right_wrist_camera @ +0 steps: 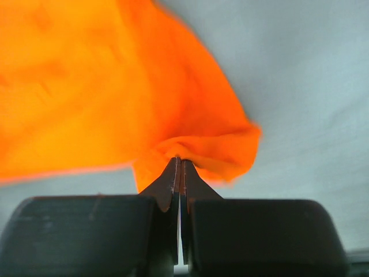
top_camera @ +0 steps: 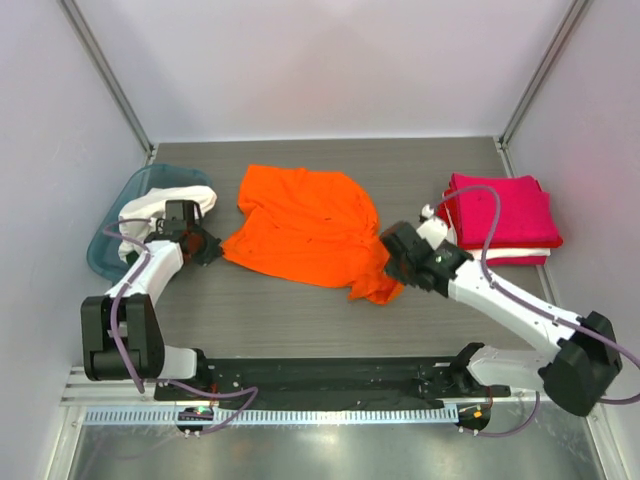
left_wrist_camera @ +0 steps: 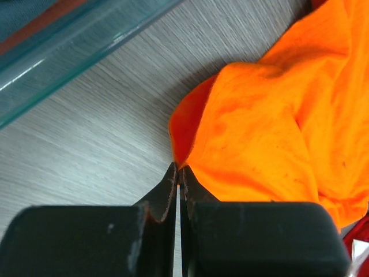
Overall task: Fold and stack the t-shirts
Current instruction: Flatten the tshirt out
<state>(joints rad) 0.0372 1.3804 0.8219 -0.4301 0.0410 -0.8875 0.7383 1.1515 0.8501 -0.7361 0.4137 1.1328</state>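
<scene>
An orange t-shirt (top_camera: 305, 225) lies crumpled in the middle of the table. My left gripper (top_camera: 208, 246) is shut on its left corner, seen in the left wrist view (left_wrist_camera: 179, 166) with the orange cloth (left_wrist_camera: 271, 121) running away from the tips. My right gripper (top_camera: 392, 272) is shut on the shirt's lower right corner, lifted off the table; in the right wrist view (right_wrist_camera: 179, 160) a bunched orange fold (right_wrist_camera: 202, 144) sits between the tips. A stack of folded shirts, red (top_camera: 505, 210) over white, lies at the right.
A teal plastic bin (top_camera: 125, 215) holding a white shirt (top_camera: 185, 200) stands at the left, close behind my left gripper; its rim shows in the left wrist view (left_wrist_camera: 75, 46). White enclosure walls stand around the table.
</scene>
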